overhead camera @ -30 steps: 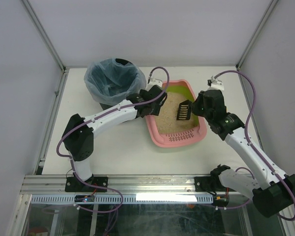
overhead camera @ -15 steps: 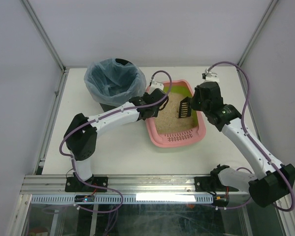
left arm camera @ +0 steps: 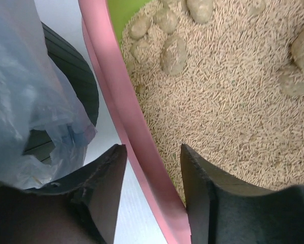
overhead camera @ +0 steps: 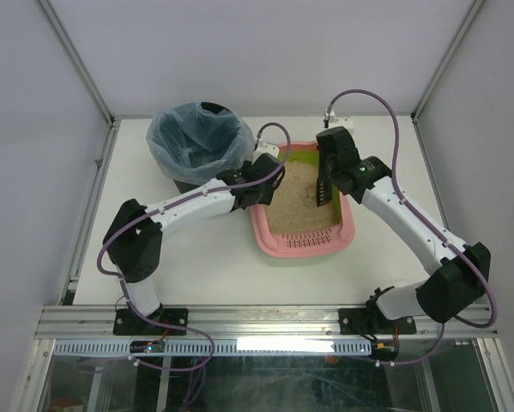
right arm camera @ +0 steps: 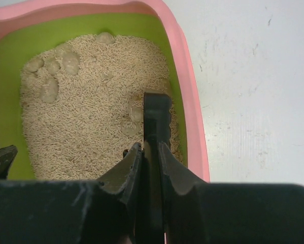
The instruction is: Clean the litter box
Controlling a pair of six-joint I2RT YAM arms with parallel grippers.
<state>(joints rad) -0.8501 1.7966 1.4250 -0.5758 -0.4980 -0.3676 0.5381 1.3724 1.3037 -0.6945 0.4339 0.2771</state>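
Litter box (overhead camera: 304, 244) sits on the bench (overhead camera: 205, 253) just right of the bag-lined bin (overhead camera: 196, 142). Left tool (left arm camera: 149, 148) stands part open astride its pink left wall, gripping nothing. Right tool (right arm camera: 150, 150) is clamped on the black scoop (right arm camera: 157, 114), which points over the litter near the right wall.

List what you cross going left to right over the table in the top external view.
In order: black bin with blue bag → left gripper → scoop. The litter box is left out, since it spans under the last two.
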